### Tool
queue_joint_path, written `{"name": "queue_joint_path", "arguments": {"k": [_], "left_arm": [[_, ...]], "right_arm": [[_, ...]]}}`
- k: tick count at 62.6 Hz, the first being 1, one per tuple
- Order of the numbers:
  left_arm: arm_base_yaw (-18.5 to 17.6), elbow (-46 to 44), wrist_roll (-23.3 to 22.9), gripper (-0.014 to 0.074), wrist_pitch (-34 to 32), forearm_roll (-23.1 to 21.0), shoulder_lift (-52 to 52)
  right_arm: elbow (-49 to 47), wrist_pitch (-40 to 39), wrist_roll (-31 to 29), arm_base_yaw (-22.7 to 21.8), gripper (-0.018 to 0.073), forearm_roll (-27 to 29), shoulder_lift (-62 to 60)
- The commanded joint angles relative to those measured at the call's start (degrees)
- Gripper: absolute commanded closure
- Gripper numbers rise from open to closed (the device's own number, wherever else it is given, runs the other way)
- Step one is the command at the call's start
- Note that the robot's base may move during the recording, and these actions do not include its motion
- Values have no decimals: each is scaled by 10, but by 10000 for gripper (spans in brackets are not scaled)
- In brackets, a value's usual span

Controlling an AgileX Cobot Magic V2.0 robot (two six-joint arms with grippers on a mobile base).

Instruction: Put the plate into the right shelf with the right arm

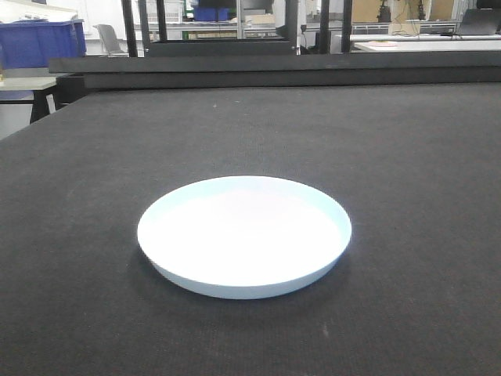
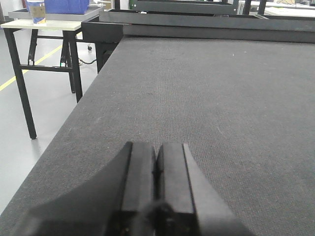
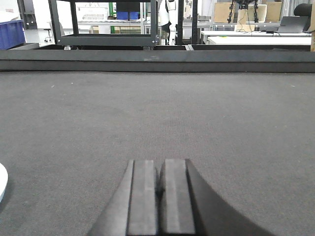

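The round white plate (image 1: 244,233) lies flat on the dark felt table (image 1: 407,157), in the middle of the front view. A sliver of the plate (image 3: 2,183) shows at the left edge of the right wrist view. My right gripper (image 3: 160,164) is shut with nothing between its fingers, low over the felt, to the right of the plate and apart from it. My left gripper (image 2: 156,147) is also shut and holds nothing, near the table's left edge. The right shelf is out of view. Neither gripper appears in the front view.
A raised black border (image 3: 157,60) runs along the table's far side. Left of the table stands a small black-legged side table (image 2: 39,29) with a white-and-yellow tub (image 2: 66,6) on it. A blue bin (image 1: 43,41) and a dark rack frame (image 3: 106,24) stand behind.
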Motion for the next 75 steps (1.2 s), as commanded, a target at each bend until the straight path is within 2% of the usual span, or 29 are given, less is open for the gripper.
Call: {"name": "queue_joint_path", "arguments": {"k": [1,27,39,43,47,59,69,75], "left_arm": [[1,6,-2,643,-49,-4,-3],[1,6,-2,643,-49,-4,-3],[1,6,-2,643,-49,-4,-3],[1,6,-2,643,-49,-4,-3],[1,6,-2,643,-49,-4,-3],[1,6,-2,643,-49,-4,-3],[1,6,-2,643,-49,-4,-3],[1,6,-2,643,-49,-4,-3]], "right_arm": [[-3,-47,-4,-2,503,-6,-8],[-3,-56,-4,-2,503,-6,-8],[-7,-121,3,-1,503,-6,-8],[-26,-117,20,-1,503,-6,-8],[-62,-78,53,-1,503,-5,-7],[-225,112,52,-1,503,-5,36],[-368,226,15,-1,503,4,136],[-446,320,-39,-1,503,54,219]]}}
